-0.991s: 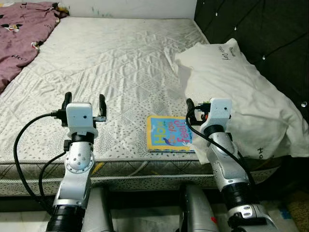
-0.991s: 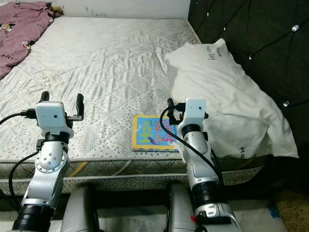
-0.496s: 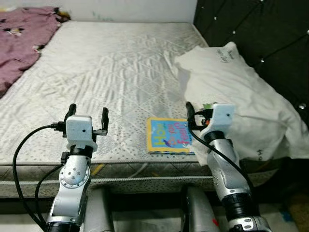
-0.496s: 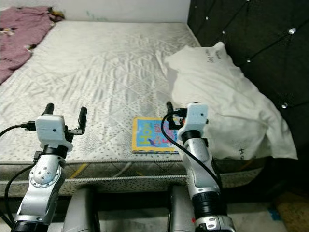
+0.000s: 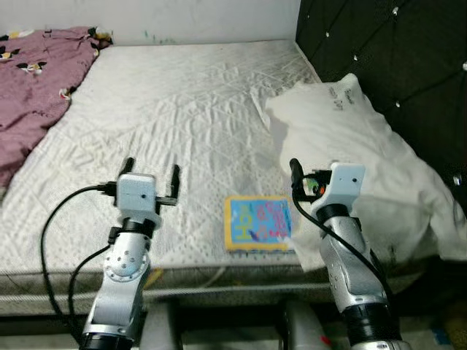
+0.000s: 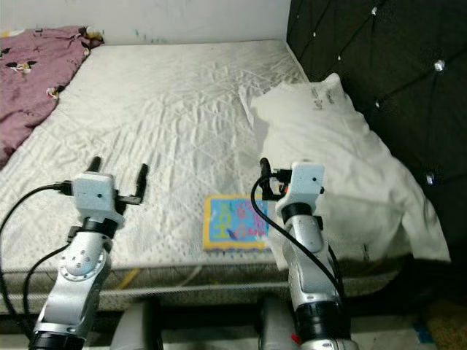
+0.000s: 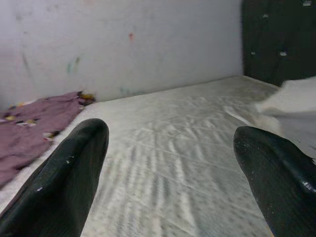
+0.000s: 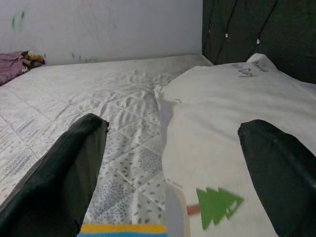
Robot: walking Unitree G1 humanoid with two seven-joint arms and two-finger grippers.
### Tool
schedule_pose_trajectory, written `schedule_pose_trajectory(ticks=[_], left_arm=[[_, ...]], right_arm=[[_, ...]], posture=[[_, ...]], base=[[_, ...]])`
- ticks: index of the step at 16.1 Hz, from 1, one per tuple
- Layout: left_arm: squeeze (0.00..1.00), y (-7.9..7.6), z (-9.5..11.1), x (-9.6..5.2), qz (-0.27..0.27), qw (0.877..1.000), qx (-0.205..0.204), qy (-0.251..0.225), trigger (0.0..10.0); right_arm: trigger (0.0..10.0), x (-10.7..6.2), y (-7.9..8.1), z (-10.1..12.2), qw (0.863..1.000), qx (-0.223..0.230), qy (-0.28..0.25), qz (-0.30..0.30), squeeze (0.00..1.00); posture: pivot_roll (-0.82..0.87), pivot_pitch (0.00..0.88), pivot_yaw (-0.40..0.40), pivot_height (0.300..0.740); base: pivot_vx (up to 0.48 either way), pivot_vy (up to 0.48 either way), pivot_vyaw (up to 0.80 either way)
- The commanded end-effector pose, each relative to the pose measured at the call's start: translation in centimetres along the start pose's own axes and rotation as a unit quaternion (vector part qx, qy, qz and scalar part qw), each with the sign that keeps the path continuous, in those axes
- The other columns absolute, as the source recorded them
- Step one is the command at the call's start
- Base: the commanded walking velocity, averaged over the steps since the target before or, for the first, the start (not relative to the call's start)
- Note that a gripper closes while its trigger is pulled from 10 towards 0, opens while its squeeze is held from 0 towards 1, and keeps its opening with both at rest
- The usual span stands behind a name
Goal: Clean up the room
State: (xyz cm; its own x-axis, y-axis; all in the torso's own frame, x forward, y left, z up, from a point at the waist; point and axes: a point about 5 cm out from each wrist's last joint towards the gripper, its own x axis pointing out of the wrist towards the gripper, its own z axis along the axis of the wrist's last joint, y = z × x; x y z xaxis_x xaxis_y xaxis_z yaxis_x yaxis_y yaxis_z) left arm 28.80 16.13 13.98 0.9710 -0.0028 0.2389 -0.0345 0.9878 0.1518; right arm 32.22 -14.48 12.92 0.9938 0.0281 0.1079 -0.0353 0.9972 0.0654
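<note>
A blue picture book (image 5: 259, 222) with a yellow border lies flat near the front edge of the white mattress (image 5: 182, 109). My right gripper (image 5: 315, 173) hovers open and empty just right of the book, over the corner of a white pillow (image 5: 357, 146). In the right wrist view its fingers (image 8: 59, 173) frame the pillow (image 8: 222, 123) and the book's yellow edge (image 8: 123, 228). My left gripper (image 5: 152, 166) is open and empty over bare mattress, left of the book. Its fingers (image 7: 54, 182) stand wide apart in the left wrist view.
A purple blanket (image 5: 36, 80) is bunched at the bed's far left. A black tufted headboard (image 5: 379, 44) runs along the right side behind the pillow, and a white wall (image 7: 123, 39) closes the far end. The mattress's front edge (image 5: 219, 270) is just below my arms.
The whole picture has shifted as the camera moved. Both arms have risen slightly over the mattress. The book and pillow lie where they were, and both grippers stay open.
</note>
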Motion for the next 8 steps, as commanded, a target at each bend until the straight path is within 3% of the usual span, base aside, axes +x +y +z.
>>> schedule_pose_trajectory(ticks=[1, 2, 5, 8], left_arm=[[0.0, 0.6, 0.5, 0.2, 0.014, 1.0, 0.014, -0.005, 10.0], [0.0, 0.6, 0.5, 0.3, 0.017, 0.999, 0.03, -0.005, 10.0], [0.0, -0.2, 0.1, 0.1, 0.023, 1.0, 0.01, 0.007, 10.0], [0.0, -2.0, 0.3, -0.2, 0.001, 1.0, 0.007, -0.004, 10.0]], right_arm=[[10.0, 0.0, 0.1, 0.6, 1.0, 0.002, -0.007, -0.002, 0.0], [10.0, 0.0, 0.2, 0.6, 1.0, 0.002, -0.005, 0.001, 0.0], [10.0, -0.3, 0.6, 0.5, 1.0, 0.001, 0.004, 0.013, 0.0], [10.0, -0.4, 0.3, 0.6, 1.0, -0.005, 0.008, 0.013, 0.0]], posture=[[-0.06, 0.009, 0.015, 0.682], [-0.06, 0.016, 0.008, 0.692], [-0.07, 0.026, -0.006, 0.731], [-0.09, 0.029, -0.011, 0.74]], base=[[0.0, 0.0, 0.0], [0.0, 0.0, 0.0], [0.0, 0.0, 0.0], [0.0, 0.0, 0.0]])
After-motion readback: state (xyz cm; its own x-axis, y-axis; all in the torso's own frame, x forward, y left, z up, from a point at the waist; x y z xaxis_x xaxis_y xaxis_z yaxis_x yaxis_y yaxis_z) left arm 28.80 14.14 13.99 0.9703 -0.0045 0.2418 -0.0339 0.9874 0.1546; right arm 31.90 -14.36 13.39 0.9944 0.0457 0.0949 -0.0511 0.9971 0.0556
